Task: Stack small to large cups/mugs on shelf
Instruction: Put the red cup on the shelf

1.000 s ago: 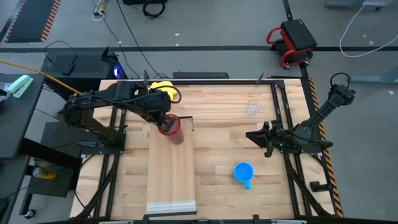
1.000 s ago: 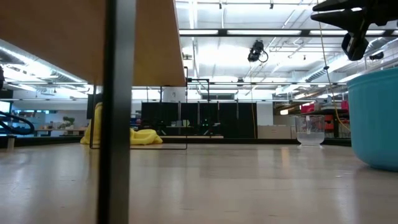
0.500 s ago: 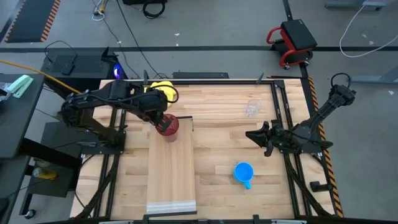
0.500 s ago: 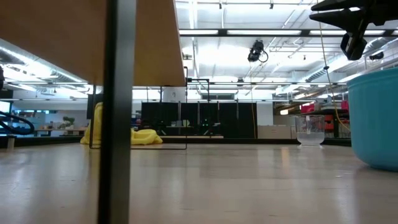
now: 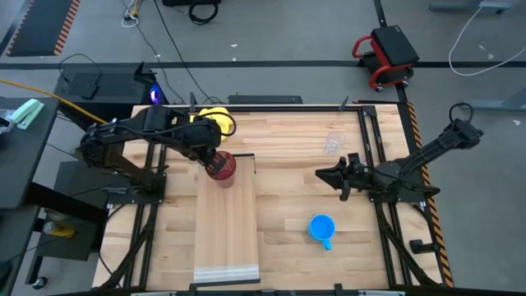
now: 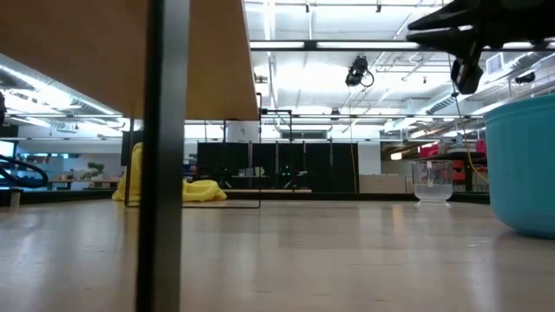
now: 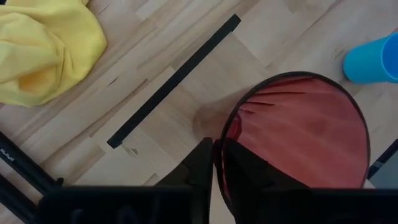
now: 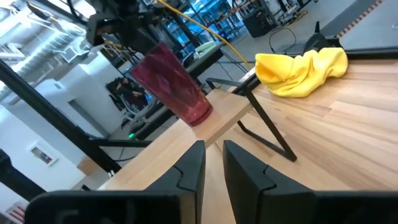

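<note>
The dark red ribbed tumbler (image 5: 222, 167) stands with its base on the far end of the pale wooden shelf (image 5: 227, 230), which is raised on black legs. It also shows in the right wrist view (image 8: 171, 81). My left gripper (image 5: 214, 161) is shut on its rim. The blue handled mug (image 5: 321, 228) stands on the tabletop at the near right. The clear glass cup (image 5: 333, 144) stands at the far right. My right gripper (image 5: 322, 174) hovers part open and empty between them, pointing toward the shelf. My left gripper pinches the tumbler's rim (image 7: 217, 146) on the side toward the table's left, one finger (image 7: 245, 171) inside the cup and one (image 7: 200, 163) outside. The fingers come from above, slanting from the left. The tumbler stands upright with its base on the shelf.
A yellow cloth (image 5: 212, 117) lies on the table just beyond the shelf's far end. A black leg frame (image 8: 261, 130) holds the shelf above the tabletop. In the low view the mug (image 6: 525, 165) is close at the right and the glass cup (image 6: 431, 182) stands farther off.
The tumbler was tilted a second ago and now stands upright on the shelf's far end, with my left gripper still on its rim. My right gripper has moved toward the table's left, closer to the shelf.
</note>
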